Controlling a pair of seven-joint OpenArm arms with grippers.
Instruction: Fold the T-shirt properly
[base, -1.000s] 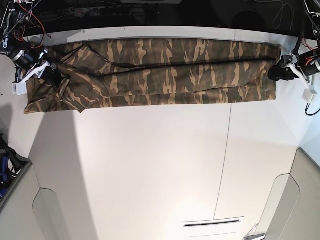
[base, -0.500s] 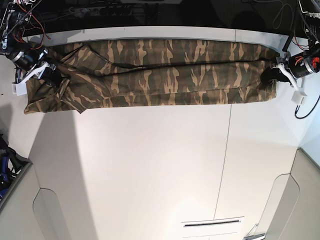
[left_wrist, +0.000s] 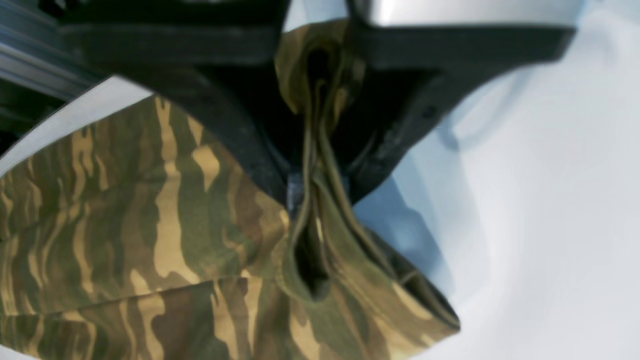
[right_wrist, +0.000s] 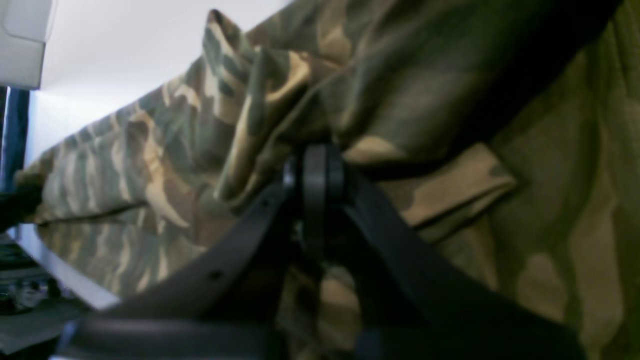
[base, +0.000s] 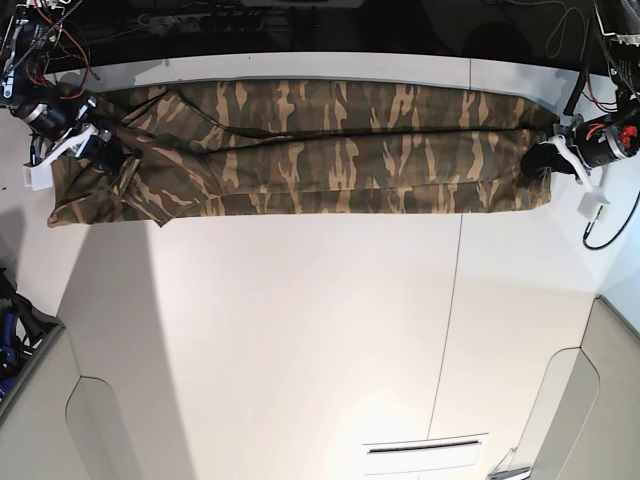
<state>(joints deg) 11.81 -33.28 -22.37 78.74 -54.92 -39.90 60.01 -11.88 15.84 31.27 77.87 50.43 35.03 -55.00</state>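
The camouflage T-shirt (base: 320, 150) lies as a long folded band across the far side of the white table (base: 300, 330). At the band's right end in the base view, my left gripper (base: 543, 158) is shut on the hem. The left wrist view shows its black fingers (left_wrist: 240, 140) pinching several bunched layers of the T-shirt (left_wrist: 125, 225) at the left gripper (left_wrist: 312, 170). At the band's other end, my right gripper (base: 108, 152) is shut on a crumpled fold. In the right wrist view, the right gripper (right_wrist: 315, 170) nips the T-shirt (right_wrist: 550, 225).
The table's far edge (base: 300, 62) runs just behind the shirt, with dark space and cables beyond it. Grey panels (base: 30, 400) flank the near corners. A thin seam (base: 450, 330) crosses the tabletop, and a slot (base: 425, 447) sits near the front.
My left gripper has moved onto the shirt's right end and closed on it, drawing that end slightly inward and bunching it. The right gripper has kept its hold and barely moved.
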